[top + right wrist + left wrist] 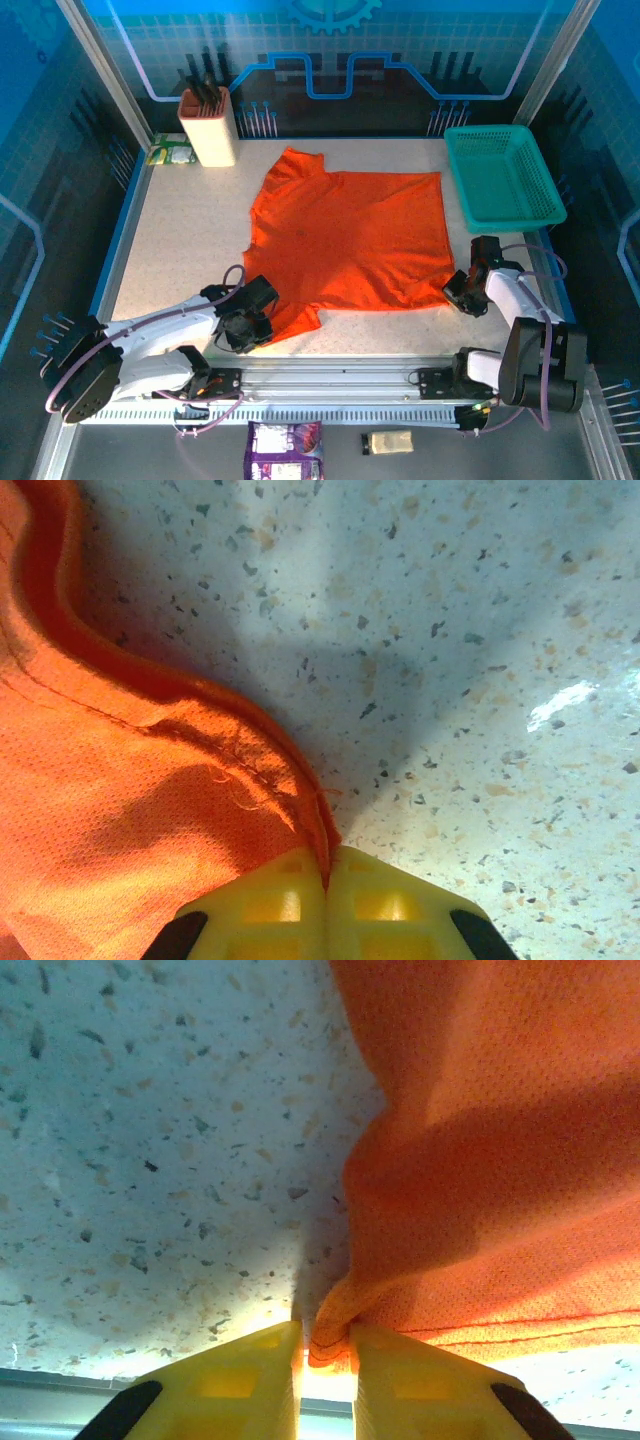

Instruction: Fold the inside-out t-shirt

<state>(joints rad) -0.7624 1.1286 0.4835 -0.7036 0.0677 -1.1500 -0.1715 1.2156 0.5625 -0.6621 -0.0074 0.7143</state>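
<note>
On the counter (170, 250) the inside-out t-shirt (350, 240) lies spread flat. My left tool (325, 1338), at its seven o'clock, is closing on its edge. My right tool (328, 865), at four o'clock, is clamped on a hem corner.

A pale speckled table (180, 250) (stone-look, flecked grey and brown) sits inside blue walls (60, 150) printed with circuit lines and 1 gear (335, 12); 2 slanting metal posts (100, 70) frame it, brightly lit.
</note>
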